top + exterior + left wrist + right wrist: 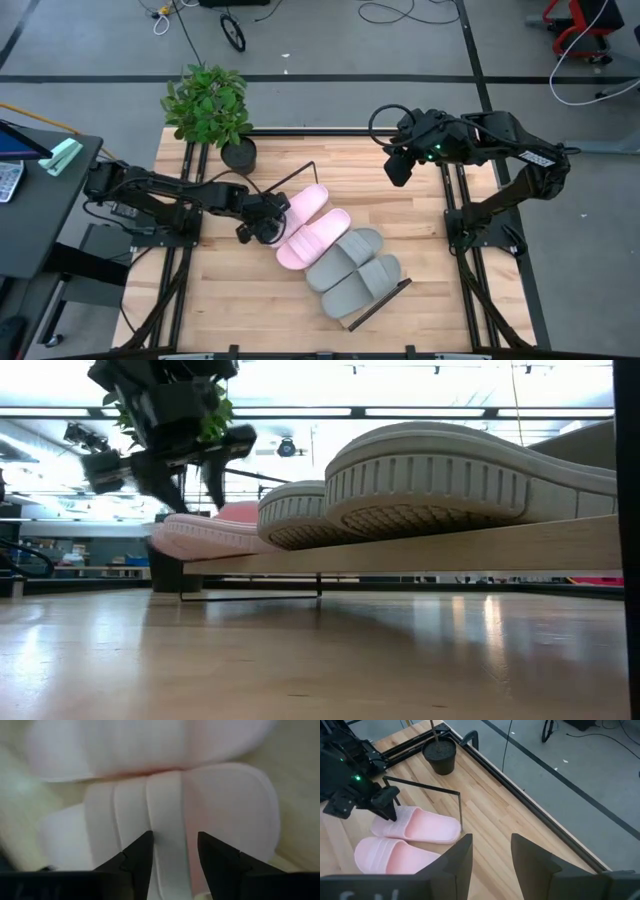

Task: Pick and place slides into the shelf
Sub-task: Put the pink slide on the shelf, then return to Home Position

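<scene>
Four slides lie side by side on the shelf (385,300), a long light-wood board with thin black frame ends set diagonally across the middle of the wooden table (220,300). The two pink slides (312,226) occupy the end of the board nearer the left arm; the two grey slides (353,272) occupy the other end, each touching its neighbour. In the low view the grey soles (430,485) stand nearest the camera on the board, with a pink sole (205,535) farther along. Left gripper (262,228): lowered at the outer edge of the pink pair, just beside the strap end; its wrist view shows the two dark fingers (140,857) parted with a gap between them, hanging over the ribbed pale strap (165,810) and clamping nothing. Right gripper (398,165): raised over the table's far right part, well apart from the slides; its fingers (457,862) stand apart with bare wood showing between them, empty. A potted plant (210,105) stands at the table's far left corner, its dark pot (440,756) near the black frame end of the board.
</scene>
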`<state>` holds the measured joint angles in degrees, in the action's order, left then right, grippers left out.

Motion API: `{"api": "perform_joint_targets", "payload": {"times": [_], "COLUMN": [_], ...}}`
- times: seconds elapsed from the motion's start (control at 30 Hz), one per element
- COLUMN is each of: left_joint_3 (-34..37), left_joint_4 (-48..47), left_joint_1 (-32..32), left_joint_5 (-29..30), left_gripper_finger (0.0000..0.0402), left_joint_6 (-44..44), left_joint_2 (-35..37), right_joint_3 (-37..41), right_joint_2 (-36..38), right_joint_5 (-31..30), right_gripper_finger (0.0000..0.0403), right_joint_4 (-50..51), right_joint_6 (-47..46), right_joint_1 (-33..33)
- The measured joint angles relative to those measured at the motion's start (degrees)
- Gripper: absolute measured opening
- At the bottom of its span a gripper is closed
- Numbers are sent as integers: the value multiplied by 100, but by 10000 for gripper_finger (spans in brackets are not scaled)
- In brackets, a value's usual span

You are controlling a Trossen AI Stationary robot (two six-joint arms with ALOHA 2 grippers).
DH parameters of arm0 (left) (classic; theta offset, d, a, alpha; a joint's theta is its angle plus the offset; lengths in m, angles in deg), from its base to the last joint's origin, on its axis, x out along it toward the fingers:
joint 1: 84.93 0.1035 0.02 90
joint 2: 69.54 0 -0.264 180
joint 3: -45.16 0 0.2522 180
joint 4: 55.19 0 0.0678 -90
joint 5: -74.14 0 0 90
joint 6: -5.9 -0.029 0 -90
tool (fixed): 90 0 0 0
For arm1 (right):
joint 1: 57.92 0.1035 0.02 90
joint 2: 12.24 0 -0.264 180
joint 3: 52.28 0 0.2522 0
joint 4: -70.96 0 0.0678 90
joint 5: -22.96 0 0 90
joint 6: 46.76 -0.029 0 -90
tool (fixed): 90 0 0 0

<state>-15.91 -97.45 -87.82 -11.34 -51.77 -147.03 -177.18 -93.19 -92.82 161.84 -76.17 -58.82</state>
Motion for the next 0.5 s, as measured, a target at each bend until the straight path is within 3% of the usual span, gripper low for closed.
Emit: {"api": "perform_joint_targets", "payload": {"times": [0.33,0.5], "left_joint_3": [-244,-633], "left_joint_4": [-104,-926], "left_joint_1": [-26,-89], "left_joint_5": [132,127], "left_gripper_finger": [161,162], "left_joint_6": [323,925], "left_joint_2": [440,634], "right_joint_3": [0,0], "right_joint_2": [0,0], "right_joint_5": [66,66], "right_gripper_finger": [140,140], "right_joint_4": [72,109], "right_joint_6": [72,116], "right_joint_1": [-1,-2]}}
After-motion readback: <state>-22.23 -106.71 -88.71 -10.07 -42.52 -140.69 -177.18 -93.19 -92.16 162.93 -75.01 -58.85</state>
